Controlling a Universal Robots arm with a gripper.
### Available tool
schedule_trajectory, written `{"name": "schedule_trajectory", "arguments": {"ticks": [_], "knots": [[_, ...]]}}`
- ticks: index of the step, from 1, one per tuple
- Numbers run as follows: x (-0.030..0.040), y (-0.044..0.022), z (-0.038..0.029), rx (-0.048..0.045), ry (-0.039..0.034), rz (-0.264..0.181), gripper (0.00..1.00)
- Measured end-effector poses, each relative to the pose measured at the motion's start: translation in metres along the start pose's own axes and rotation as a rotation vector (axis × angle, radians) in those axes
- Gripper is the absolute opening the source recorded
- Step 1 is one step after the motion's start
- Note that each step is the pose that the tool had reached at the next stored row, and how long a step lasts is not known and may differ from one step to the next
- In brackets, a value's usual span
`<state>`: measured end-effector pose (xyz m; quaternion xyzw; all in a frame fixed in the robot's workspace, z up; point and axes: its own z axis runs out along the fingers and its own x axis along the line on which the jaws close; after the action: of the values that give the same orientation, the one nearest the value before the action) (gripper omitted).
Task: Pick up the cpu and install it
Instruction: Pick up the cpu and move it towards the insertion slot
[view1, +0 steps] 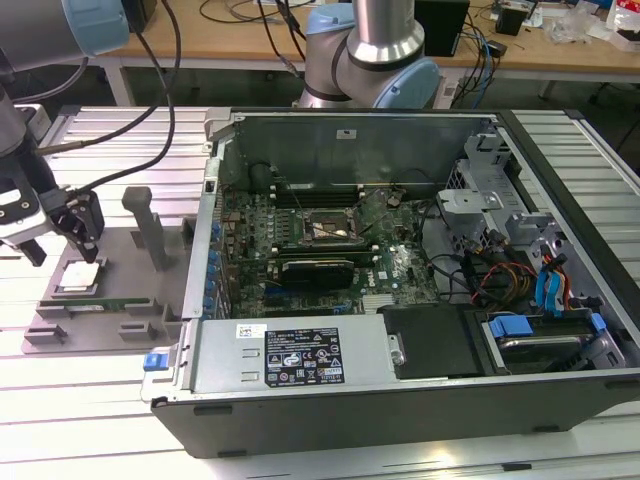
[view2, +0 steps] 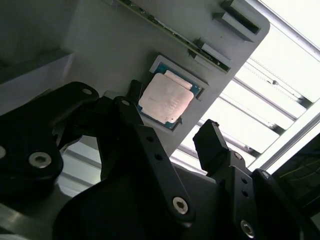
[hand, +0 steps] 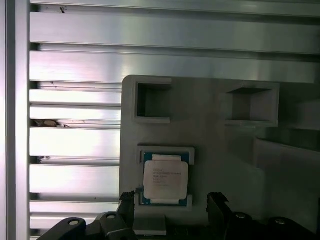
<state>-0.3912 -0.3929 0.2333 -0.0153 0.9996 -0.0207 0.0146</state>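
Gripper (view1: 58, 245) hangs partly open and empty at the exterior view's left, fingers spread above the cpu (view1: 78, 278). An open computer case (view1: 400, 400) occupies the worktop (view1: 90, 410) to its right. Beside the case, a grey holder (view1: 125, 300) seats the cpu in a square recess.

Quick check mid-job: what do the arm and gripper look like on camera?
The arm has silver-grey tubes with pale blue joint caps, and black cables run along it. The gripper has black linked fingers studded with silver screw heads.
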Motion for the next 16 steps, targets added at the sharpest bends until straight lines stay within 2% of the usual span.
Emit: {"name": "schedule_trajectory", "arguments": {"ticks": [9, 16], "knots": [[0.0001, 0.0001, 0.0028, 0.0000, -0.0001, 0.000, 0.69], [0.0002, 0.0003, 0.0078, 0.0000, -0.0001, 0.000, 0.69]]}}
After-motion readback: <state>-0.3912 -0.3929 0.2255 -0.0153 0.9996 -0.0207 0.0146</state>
